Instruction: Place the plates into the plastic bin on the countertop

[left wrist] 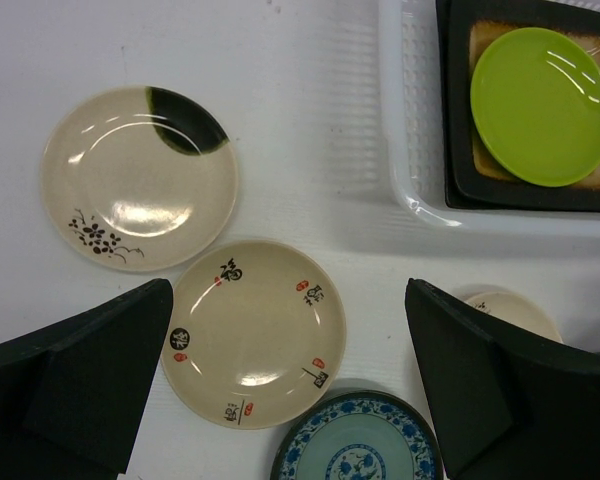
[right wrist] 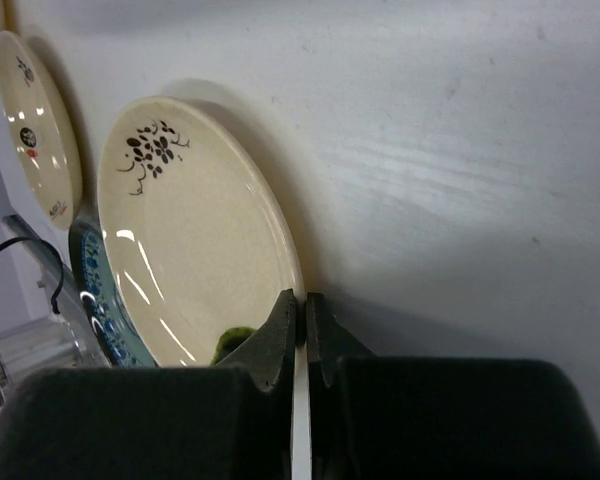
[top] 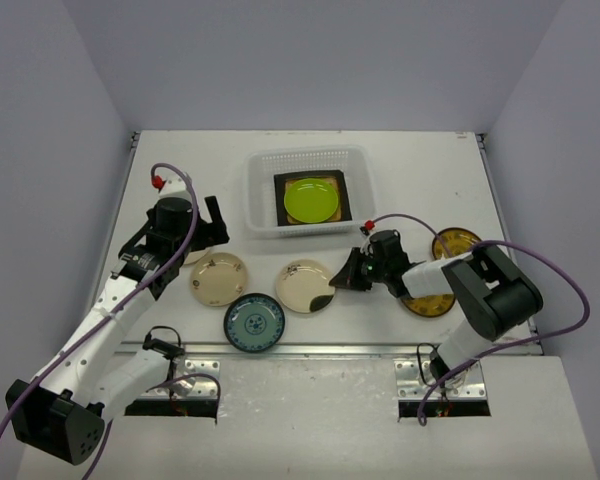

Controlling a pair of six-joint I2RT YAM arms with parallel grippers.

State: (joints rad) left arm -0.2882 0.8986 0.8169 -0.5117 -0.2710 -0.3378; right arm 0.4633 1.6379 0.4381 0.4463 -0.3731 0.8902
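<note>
Right gripper (right wrist: 299,305) is clamped shut on the near rim of the round cream plate with a dark green patch and a black flower sprig (right wrist: 190,240). It is a thin edge pinch and only the fingertips are on it. I cannot tell whether the plate is off the off-white countertop (top: 410,165) yet; from above it looks flat.

Left gripper (top: 208,225) is wide open with nothing in it, hovering over the left side near the round cream plate with black characters (left wrist: 252,330).

The translucent white slotted plastic bin (top: 260,195) sits at the back centre. It holds a square dark-rimmed plate with an amber centre (left wrist: 460,150), and a round lime green plate (left wrist: 542,105) lies on top of that.

On the counter there are also a round blue-white patterned plate (top: 254,323) just beside the pinched one and two brown-yellow patterned plates (top: 455,243) on the right.

Risks:
- The glossy rim is held by the tips only, so the plate may swivel or slip out on the lift.
- A low carry could clip the bin wall.
- A dragged plate could shove the blue-white one.
- Dropping it onto the lime plate could make it slide or land tilted.
</note>
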